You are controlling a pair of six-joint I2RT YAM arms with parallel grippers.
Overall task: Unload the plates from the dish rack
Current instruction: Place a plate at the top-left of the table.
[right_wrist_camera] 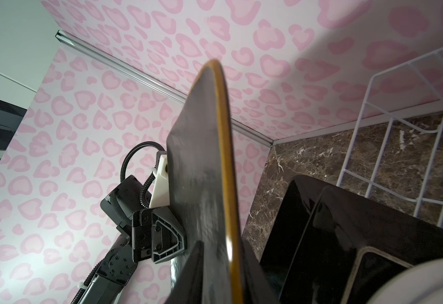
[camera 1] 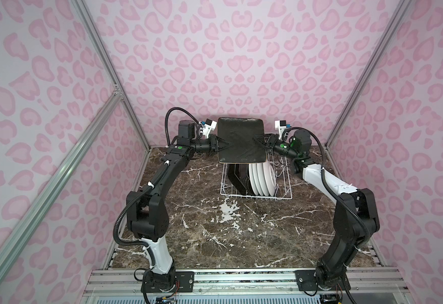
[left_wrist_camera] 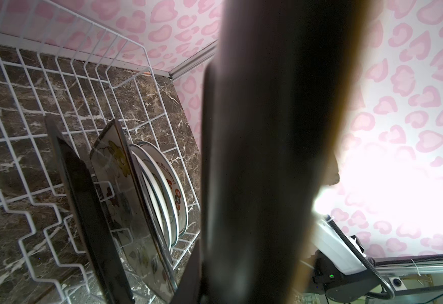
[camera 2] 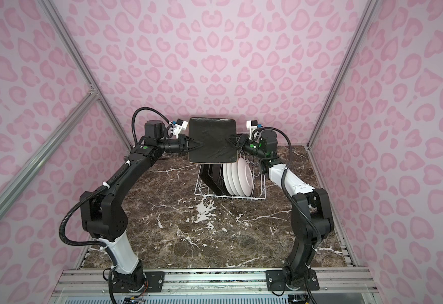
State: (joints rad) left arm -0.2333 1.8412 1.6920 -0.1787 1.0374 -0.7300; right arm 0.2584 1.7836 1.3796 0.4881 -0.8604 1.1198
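A dark-backed square plate [camera 1: 241,139] [camera 2: 212,139] hangs upright above the dish rack [camera 1: 283,197] [camera 2: 259,198]. My left gripper [camera 1: 227,145] [camera 2: 200,144] is shut on its left edge. The right gripper [camera 1: 254,138] [right_wrist_camera: 222,242] straddles the opposite edge, and I cannot tell whether its fingers press on it. In the right wrist view the plate [right_wrist_camera: 202,184] shows edge-on with an orange rim. Still in the rack stand two dark square plates [camera 1: 237,176] [camera 2: 211,176] and several round white plates [camera 1: 261,179] [camera 2: 237,179]. The left wrist view shows a flowered cream face [left_wrist_camera: 115,171].
The rack sits at the back middle of a brown marble tabletop [camera 1: 215,237]. Pink patterned walls [camera 1: 241,65] close in the back and both sides. Both arm bases are bolted to a metal rail [camera 1: 241,279] along the front edge.
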